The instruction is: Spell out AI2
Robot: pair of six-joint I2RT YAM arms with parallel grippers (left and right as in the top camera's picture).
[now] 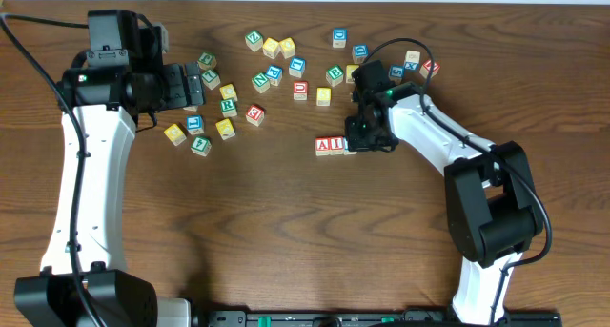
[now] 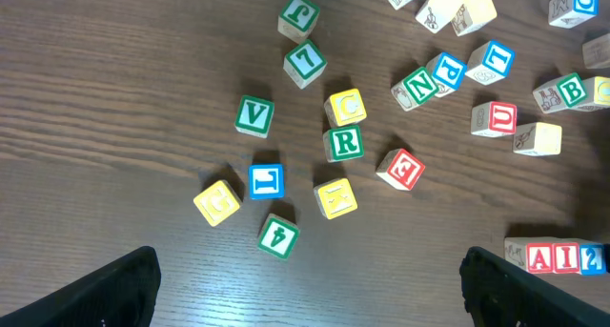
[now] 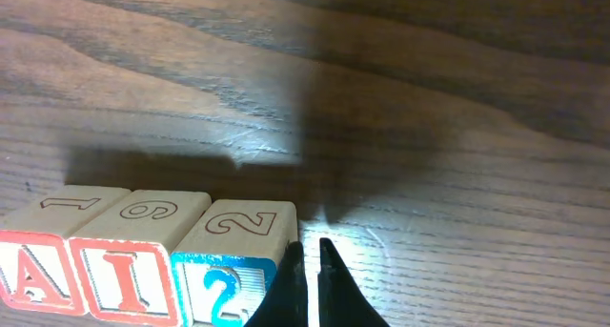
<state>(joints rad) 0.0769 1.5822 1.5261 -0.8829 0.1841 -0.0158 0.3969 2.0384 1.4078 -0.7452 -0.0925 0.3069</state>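
While three square-edged wooden cubes sit touching in a row on the grainy brown table (image 3: 457,98), red-framed A cube (image 3: 33,275), red I cube (image 3: 124,279) and blue 2 cube (image 3: 224,284), my right hand (image 3: 312,270) is pinched together and empty, just beside the 2 cube. My left hand (image 2: 310,289) hangs spread wide above scattered letter cubes (image 2: 344,142).

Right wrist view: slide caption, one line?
A cube, I cube, 2 cube in a row; right gripper beside the 2.

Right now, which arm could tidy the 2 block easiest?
Right. The right fingers sit just beside the 2 block, at the end of the A, I, 2 row. The left fingers hover open over the loose blocks, away from that row.
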